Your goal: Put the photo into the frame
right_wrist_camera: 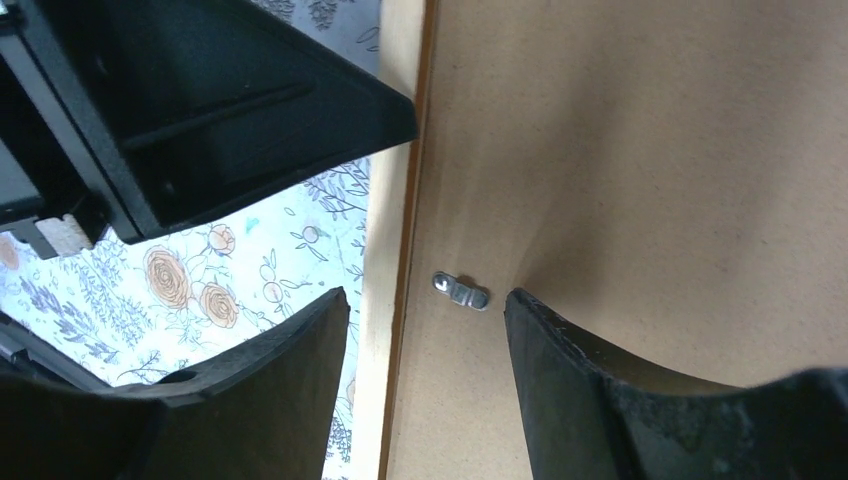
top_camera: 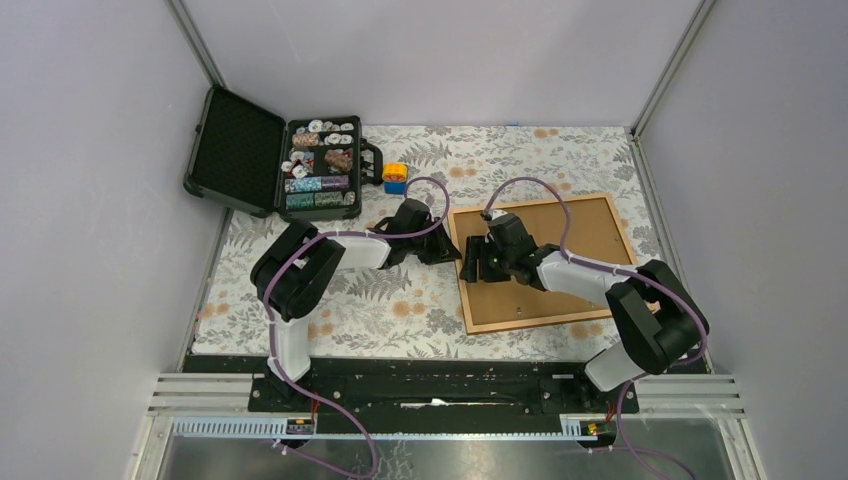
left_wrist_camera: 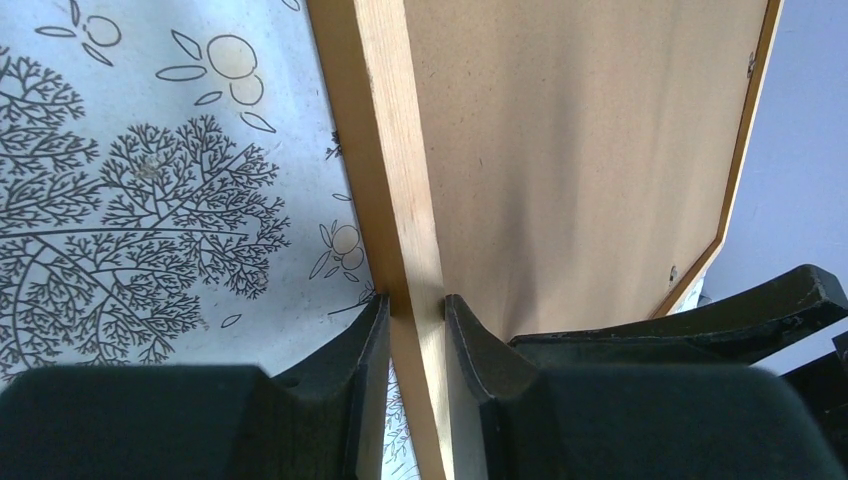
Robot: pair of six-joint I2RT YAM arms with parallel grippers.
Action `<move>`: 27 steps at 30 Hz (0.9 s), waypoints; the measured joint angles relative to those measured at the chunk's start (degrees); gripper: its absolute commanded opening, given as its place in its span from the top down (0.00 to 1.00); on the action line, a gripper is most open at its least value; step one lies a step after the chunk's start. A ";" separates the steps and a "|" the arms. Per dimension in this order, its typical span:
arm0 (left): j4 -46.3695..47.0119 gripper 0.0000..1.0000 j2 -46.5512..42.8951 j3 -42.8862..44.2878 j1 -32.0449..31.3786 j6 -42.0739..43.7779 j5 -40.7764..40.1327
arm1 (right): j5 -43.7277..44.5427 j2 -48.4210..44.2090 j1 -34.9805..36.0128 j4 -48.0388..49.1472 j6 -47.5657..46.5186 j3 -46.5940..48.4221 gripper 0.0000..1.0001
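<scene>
Looking down from above, find the frame (top_camera: 540, 322) lying back-up on the flowered cloth (top_camera: 400, 310), right of centre, with the brown backing board (top_camera: 580, 235) seated inside it. See nothing of the photo in any view; cannot tell if hidden under the board. Note the left gripper (top_camera: 447, 252) reaching across to the frame's left side, and the right gripper (top_camera: 472, 262) hanging over the board just inside that same side. Leave aside the open case of chips (top_camera: 270, 155) at the far left corner, well apart.

Turning to the left wrist, see the fingers (left_wrist_camera: 375, 330) straddling the pale wooden rail (left_wrist_camera: 405, 180), one on the cloth side, one on the board side, set tight against both faces of it. Judged a steadying hold, to keep the frame from sliding during the other arm's work.

Moving to the right wrist, find the jaws standing wide, holding nothing, set either side of a small metal tab (right_wrist_camera: 460, 291) on the board beside the rail. Probably placed so to turn that tab: either to free the board ahead of loading the photo, or to lock it down over one already loaded. Cannot say which.
</scene>
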 measured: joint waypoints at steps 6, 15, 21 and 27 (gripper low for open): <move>0.00 0.75 0.00 0.00 0.00 -0.09 0.00 | -2.60 1.33 -0.02 2.29 -1.70 0.02 0.42; 0.00 0.75 -0.02 0.00 0.00 -0.11 0.00 | -6.05 1.05 -0.07 4.87 0.98 -1.84 0.44; 0.02 0.76 0.00 0.00 0.00 -0.11 0.00 | -8.48 0.92 -0.04 7.02 4.20 -3.08 0.44; 0.04 0.76 -0.02 0.00 0.00 -0.11 0.00 | -9.55 2.16 0.33 10.88 7.50 -3.89 0.43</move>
